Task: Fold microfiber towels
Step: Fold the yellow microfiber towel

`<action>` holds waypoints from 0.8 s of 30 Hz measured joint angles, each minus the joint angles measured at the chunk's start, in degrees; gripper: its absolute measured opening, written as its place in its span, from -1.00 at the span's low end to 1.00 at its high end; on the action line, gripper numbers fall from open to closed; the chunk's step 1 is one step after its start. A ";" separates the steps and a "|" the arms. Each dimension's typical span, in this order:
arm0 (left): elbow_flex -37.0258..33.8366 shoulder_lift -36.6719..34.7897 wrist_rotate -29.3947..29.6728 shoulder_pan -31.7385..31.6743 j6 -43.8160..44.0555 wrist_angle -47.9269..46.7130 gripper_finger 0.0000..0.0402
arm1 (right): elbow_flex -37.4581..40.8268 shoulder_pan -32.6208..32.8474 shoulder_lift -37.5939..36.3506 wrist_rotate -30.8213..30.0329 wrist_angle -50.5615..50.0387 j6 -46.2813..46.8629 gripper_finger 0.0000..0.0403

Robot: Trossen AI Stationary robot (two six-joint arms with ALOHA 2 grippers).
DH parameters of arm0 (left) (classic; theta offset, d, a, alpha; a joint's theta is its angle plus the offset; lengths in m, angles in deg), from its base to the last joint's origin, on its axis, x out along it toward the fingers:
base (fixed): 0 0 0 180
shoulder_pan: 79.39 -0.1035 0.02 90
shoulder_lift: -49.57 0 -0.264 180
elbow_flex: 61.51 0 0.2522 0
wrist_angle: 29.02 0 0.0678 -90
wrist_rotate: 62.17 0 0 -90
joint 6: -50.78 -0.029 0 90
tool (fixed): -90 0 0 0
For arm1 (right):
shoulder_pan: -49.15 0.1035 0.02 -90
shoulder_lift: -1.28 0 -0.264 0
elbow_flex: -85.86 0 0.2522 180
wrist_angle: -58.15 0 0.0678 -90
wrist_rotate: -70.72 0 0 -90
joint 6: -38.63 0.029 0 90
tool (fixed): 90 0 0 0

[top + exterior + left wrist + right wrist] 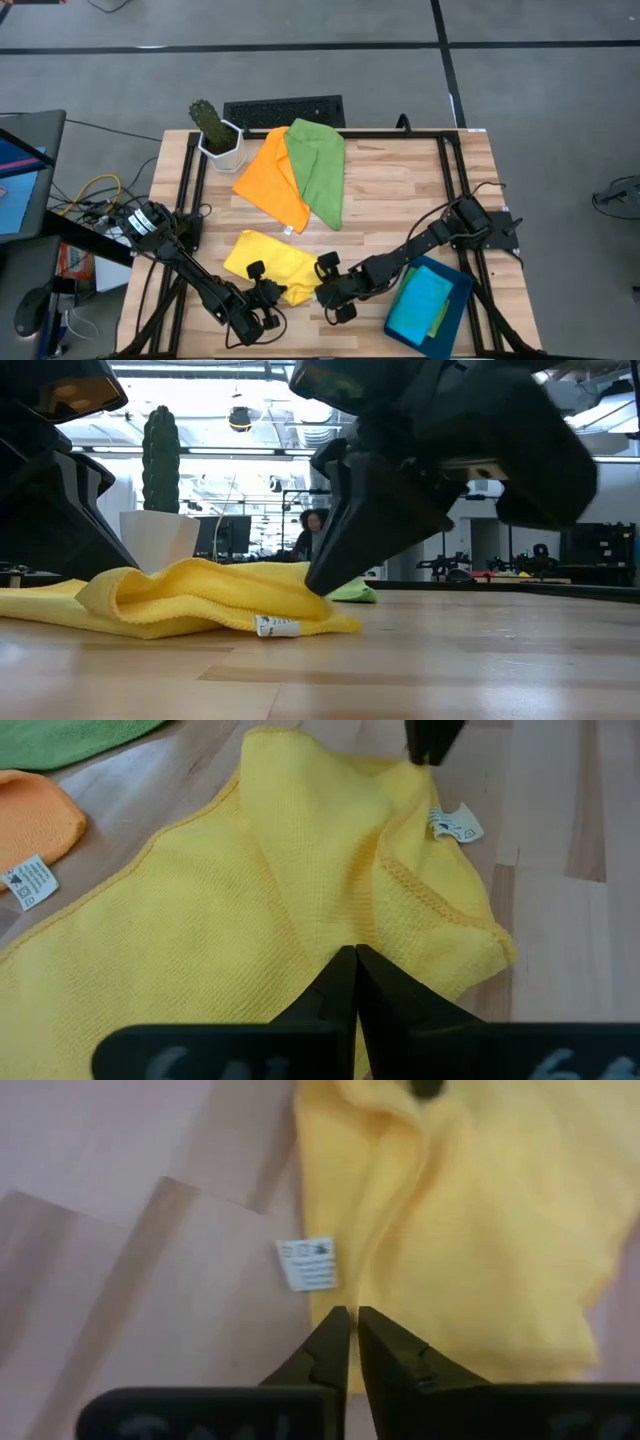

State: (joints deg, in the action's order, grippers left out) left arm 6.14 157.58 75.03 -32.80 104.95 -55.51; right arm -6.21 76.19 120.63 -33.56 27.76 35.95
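Observation:
A yellow microfiber towel (262, 260) lies crumpled on the wooden table near its front edge, with a white label (308, 1265) at one edge. My left gripper (355, 957) is shut on its near part. My right gripper (352, 1318) comes from the right and is nearly shut at the towel's edge beside the label. In the low view, a dark finger (335, 555) slants down onto the yellow cloth (200, 595). An orange towel (270, 178) and a green towel (320, 165) lie flat at the far middle, overlapping. My left gripper pinches the yellow towel's near part (340, 935) between its shut fingertips, slanting down from the table's near left. One layer or several, I cannot tell. The cloth rises in a soft fold toward the fingers; the rest lies slack on the table. My right gripper is nearly shut at the yellow towel's hemmed edge (350, 1295) just beside the label. The fingers slant down from the table's right. The towel lies slack on the table, bunched in a ridge beyond the fingers.
A dark teal tray (455, 300) at the near right holds a folded blue towel (420, 300) with another folded cloth beside it. A cactus in a white pot (215, 135) stands at the far left. Black rails run along the table's sides.

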 joint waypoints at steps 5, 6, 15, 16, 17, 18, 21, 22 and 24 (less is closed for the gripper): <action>0.00 0.00 0.00 0.00 -0.04 0.06 -1.00 | 0.00 0.09 0.00 -2.38 -1.65 -0.34 -0.94; 0.00 0.00 0.00 -0.01 -0.04 0.11 -1.00 | -0.01 0.20 0.00 -2.39 -1.74 -0.36 -0.95; 0.00 0.00 0.00 -0.02 -0.09 0.26 -1.00 | -0.01 2.36 0.00 -5.93 -0.70 2.62 -0.70; 0.00 0.00 0.00 -0.02 -0.09 0.26 -1.00 | -0.01 2.69 -0.01 -6.01 0.30 3.16 -0.69; 0.00 0.00 0.00 -0.02 -0.09 0.26 -1.00 | -0.04 2.95 -0.02 -5.98 1.00 4.06 -0.68; 0.00 0.00 0.00 -0.02 -0.09 0.26 -1.00 | -0.04 3.11 -0.02 -5.97 1.25 4.80 -0.67; 0.00 0.00 0.04 -0.02 -0.11 0.26 -1.00 | -0.04 3.08 -0.02 -7.47 0.71 6.21 -0.59; 0.00 0.00 0.04 -0.02 -0.11 0.26 -1.00 | -0.04 3.00 -0.02 -8.70 0.52 6.32 -0.56; 0.00 0.00 0.04 -0.02 -0.10 0.26 -1.00 | -0.04 2.77 -0.02 -10.64 0.39 6.02 -0.48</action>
State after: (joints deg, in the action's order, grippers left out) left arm 6.14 157.58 75.07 -32.82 104.86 -55.25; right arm -6.24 78.97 120.61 -44.20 28.15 41.98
